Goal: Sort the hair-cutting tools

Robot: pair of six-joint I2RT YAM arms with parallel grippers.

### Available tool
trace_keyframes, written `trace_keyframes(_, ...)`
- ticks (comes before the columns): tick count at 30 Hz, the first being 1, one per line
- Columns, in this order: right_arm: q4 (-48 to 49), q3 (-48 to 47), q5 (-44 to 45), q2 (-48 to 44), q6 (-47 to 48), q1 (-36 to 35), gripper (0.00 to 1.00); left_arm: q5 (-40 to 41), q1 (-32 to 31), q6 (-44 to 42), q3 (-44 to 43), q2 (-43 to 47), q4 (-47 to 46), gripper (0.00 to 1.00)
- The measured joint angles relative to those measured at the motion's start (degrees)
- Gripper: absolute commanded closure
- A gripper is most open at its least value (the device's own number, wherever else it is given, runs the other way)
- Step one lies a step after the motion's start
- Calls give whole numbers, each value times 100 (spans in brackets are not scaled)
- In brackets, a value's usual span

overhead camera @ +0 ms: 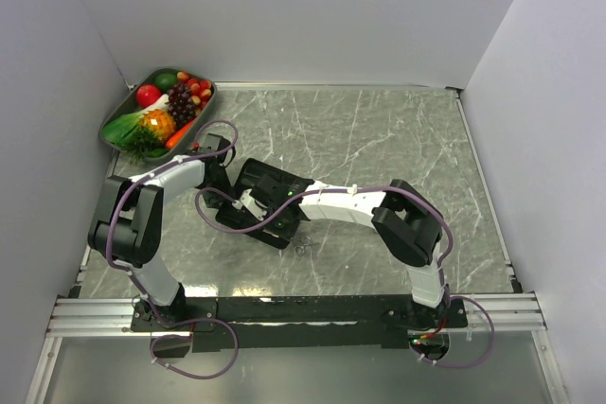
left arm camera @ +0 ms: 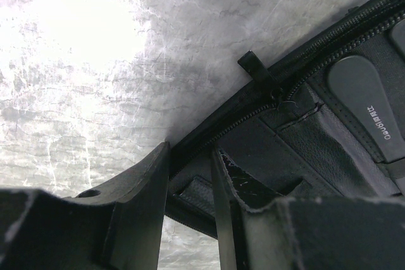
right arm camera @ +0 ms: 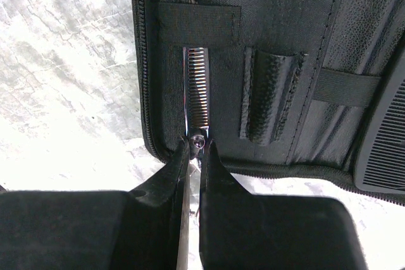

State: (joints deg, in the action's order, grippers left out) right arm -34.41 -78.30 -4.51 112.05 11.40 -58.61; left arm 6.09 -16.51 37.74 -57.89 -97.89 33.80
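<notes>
Black right gripper [right arm camera: 195, 150] pinches silver scissors [right arm camera: 197, 86] at the pivot screw. The shiny, comb-toothed blade runs lengthwise under an elastic strap [right arm camera: 199, 24] inside the open black pouch [right arm camera: 285, 17]. The left gripper [left arm camera: 190, 159] is part open over the pouch's zipped edge.

the top view is evenly lit from above and sharp across the marble table [overhead camera: 398, 139], with short, soft shadows under the arms. in both wrist views the bare tabletop burns out to white glare, worst at the upper left of the left wrist view, while the black pouch [left arm camera: 304, 156] reads dim and low in contrast. the left gripper [left arm camera: 190, 175] and right gripper [right arm camera: 195, 156] are dark, soft-focus masses. the scissors [right arm camera: 197, 86] catch a crisp glint
</notes>
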Motion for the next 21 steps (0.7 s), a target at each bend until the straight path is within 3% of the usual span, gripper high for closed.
trace_keyframes(21,-39,-79,59,52,-544,0,100,2,-2,-15,33,26,-33,63)
